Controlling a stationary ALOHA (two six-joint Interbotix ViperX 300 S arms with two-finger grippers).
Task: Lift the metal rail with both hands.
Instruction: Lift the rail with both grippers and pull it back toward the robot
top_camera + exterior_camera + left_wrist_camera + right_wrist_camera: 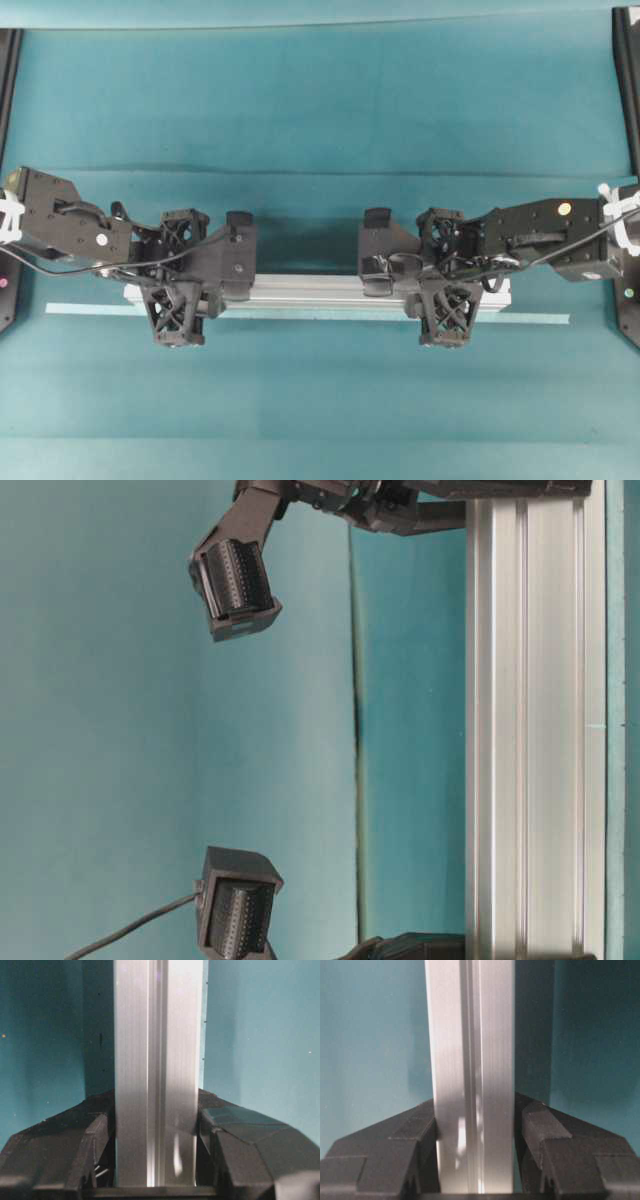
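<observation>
While the pale teal strip (pixel 300 313) lies nearest along the teal desk (pixel 320 100), the metal rail (pixel 320 290) sits just behind it, flat and parallel. Left end effector (pixel 178 275) and right end effector (pixel 446 272) each look clamped across the rail near its ends.

Rail (pixel 320 291) silver, brushed sheen, lengthwise grooves. Strip (pixel 300 313) at 6 o'clock of rail pale teal, plain. Cloth (pixel 320 100) solid teal, darker fold lines. Left gripper (pixel 178 284) and right gripper (pixel 441 281) matte black, lattice-patterned fingers (pixel 176 318). Arms black; white ties at 9 and 3 o'clock edges; small white, orange, pink, green dots near both edges.
</observation>
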